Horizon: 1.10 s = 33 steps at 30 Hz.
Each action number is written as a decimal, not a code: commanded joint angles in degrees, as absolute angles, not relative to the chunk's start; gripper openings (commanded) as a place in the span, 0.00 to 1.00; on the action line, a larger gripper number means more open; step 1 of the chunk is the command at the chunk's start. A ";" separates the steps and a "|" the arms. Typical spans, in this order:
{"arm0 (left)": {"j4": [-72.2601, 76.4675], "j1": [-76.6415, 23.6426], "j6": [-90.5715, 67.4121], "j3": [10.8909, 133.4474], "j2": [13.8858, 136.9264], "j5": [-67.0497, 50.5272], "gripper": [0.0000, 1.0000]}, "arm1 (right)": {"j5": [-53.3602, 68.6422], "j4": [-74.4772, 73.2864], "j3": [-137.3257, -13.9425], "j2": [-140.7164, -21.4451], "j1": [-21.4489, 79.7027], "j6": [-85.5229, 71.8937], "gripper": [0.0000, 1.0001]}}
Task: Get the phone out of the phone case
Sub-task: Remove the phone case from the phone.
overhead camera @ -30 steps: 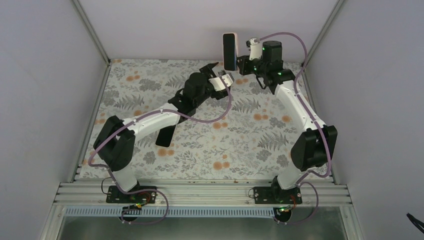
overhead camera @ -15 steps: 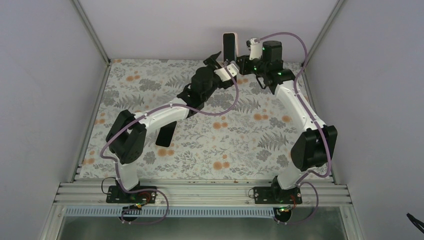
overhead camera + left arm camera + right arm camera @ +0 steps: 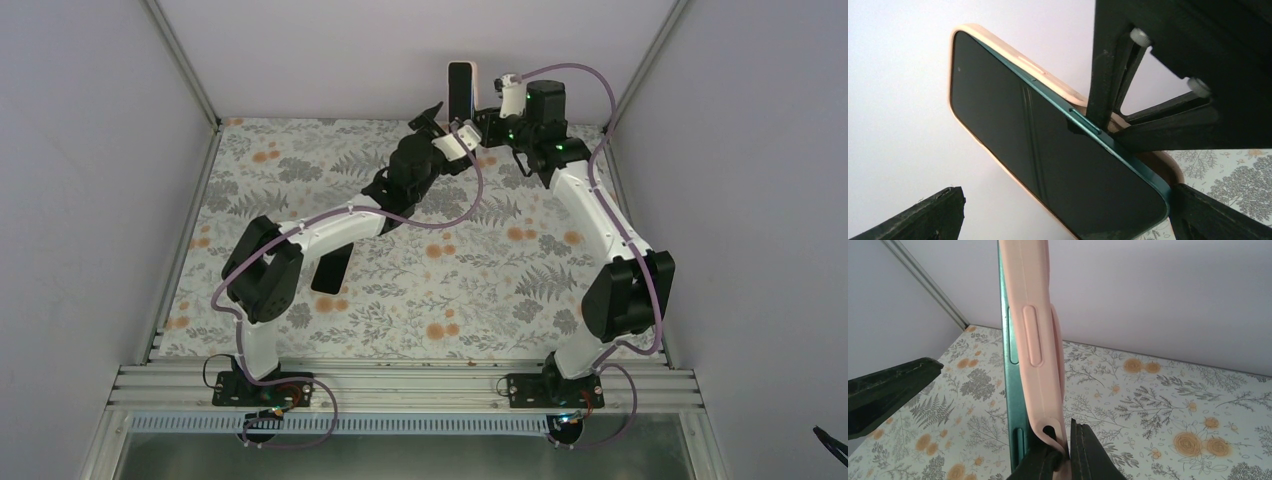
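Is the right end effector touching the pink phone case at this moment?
Touching. The right wrist view shows it: the right end effector is shut on the lower end of the pink phone case, one finger on each side.

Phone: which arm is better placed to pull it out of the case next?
Left. The right tool is shut on the lower end of the phone case, holding it upright, so it's busy. The left tool is open, its fingers flanking the phone, whose green edge shows beside the case.
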State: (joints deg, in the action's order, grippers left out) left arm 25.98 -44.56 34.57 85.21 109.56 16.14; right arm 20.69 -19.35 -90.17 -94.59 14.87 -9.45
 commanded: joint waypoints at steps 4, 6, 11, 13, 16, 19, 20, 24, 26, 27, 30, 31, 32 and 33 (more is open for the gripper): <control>38.79 -43.59 37.88 82.68 109.62 26.48 1.00 | 23.89 -15.37 -89.77 -91.93 15.46 -10.25 0.03; 50.57 -43.88 45.80 79.53 109.71 30.61 1.00 | 24.20 -15.49 -89.10 -92.06 15.37 -10.22 0.03; 70.56 -41.54 61.72 77.00 110.92 31.49 1.00 | 33.66 -16.09 -87.97 -93.06 15.72 -9.31 0.03; 66.25 -39.58 58.83 78.13 110.05 30.64 1.00 | 36.40 -16.15 -87.61 -93.23 16.30 -8.50 0.03; 66.96 -38.15 59.69 78.65 110.62 29.52 1.00 | 39.67 -16.00 -87.46 -93.09 17.33 -7.56 0.03; 67.02 -37.33 60.03 80.36 112.23 29.57 1.00 | 41.00 -16.55 -87.46 -92.98 18.91 -6.12 0.03; 67.07 -37.24 60.15 80.82 112.78 29.50 1.00 | 41.42 -16.87 -87.53 -92.99 19.58 -5.55 0.03; 70.26 -37.88 61.67 80.12 113.64 25.90 0.99 | 42.64 -18.53 -87.77 -93.39 22.76 -2.66 0.03; 70.36 -38.82 61.12 78.88 113.29 24.07 0.99 | 42.18 -18.75 -88.04 -93.68 24.13 -2.38 0.03; 70.35 -39.37 60.56 78.24 112.96 23.54 0.97 | 42.11 -18.99 -88.57 -94.02 24.43 -2.14 0.03; 72.19 -41.45 61.33 75.38 112.21 21.02 0.93 | 41.44 -19.44 -89.43 -94.80 24.53 -1.99 0.03; 72.84 -42.01 61.94 74.43 111.97 20.06 0.91 | 41.34 -19.59 -89.71 -94.83 24.60 -1.81 0.03; 73.56 -42.47 62.49 73.75 111.82 19.33 0.89 | 41.00 -19.68 -89.74 -94.86 24.58 -1.86 0.03; 74.08 -42.94 62.83 73.39 111.90 18.93 0.86 | 40.59 -19.69 -89.74 -95.76 24.61 -1.87 0.03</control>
State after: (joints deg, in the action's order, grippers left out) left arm 68.55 -41.82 60.53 74.28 113.30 23.11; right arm 27.79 -11.44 -89.34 -94.59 19.40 -4.73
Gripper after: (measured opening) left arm 0.897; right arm 0.072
